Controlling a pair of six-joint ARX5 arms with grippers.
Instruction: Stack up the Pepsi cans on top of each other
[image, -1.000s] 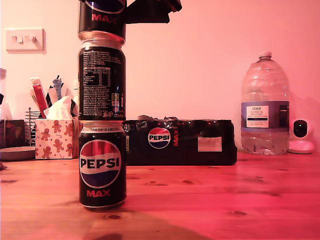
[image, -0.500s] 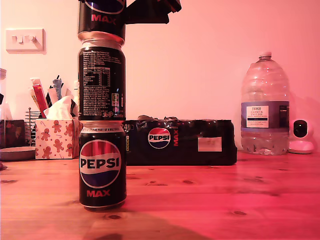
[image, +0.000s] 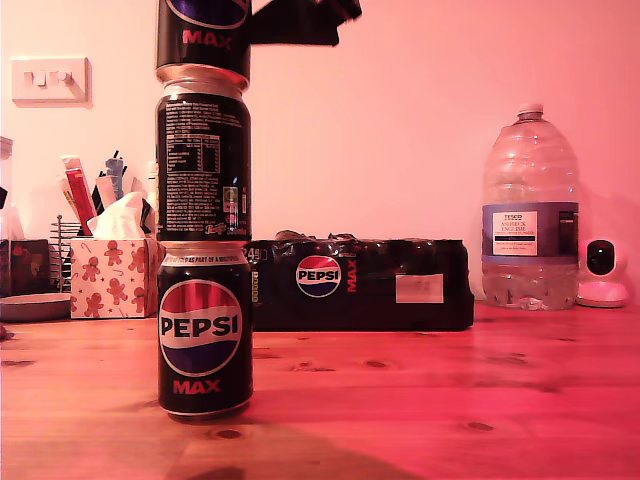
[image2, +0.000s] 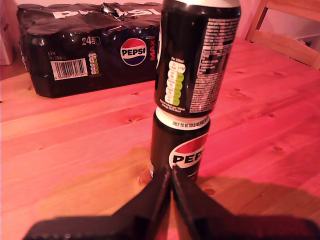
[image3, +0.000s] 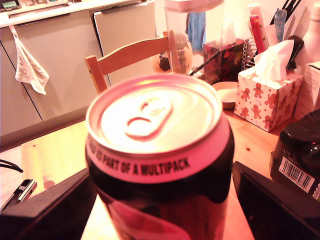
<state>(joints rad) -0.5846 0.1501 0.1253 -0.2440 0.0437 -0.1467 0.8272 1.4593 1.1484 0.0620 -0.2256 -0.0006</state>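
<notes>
second gripper (image: 300, 20) fractionally higher; top can (image: 204, 35) unmoved

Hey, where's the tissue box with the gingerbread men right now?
The tissue box sits at the exterior view's left, on the wooden table behind the stacked Pepsi cans, with the black Pepsi multipack further along toward that view's right.

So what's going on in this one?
My second claw grips the top can, which appears to sit on the middle can, itself standing on the bottom can: three Pepsi cans in one column on the wooden table. My first claw is shut and empty, low near the bottom can.
</notes>
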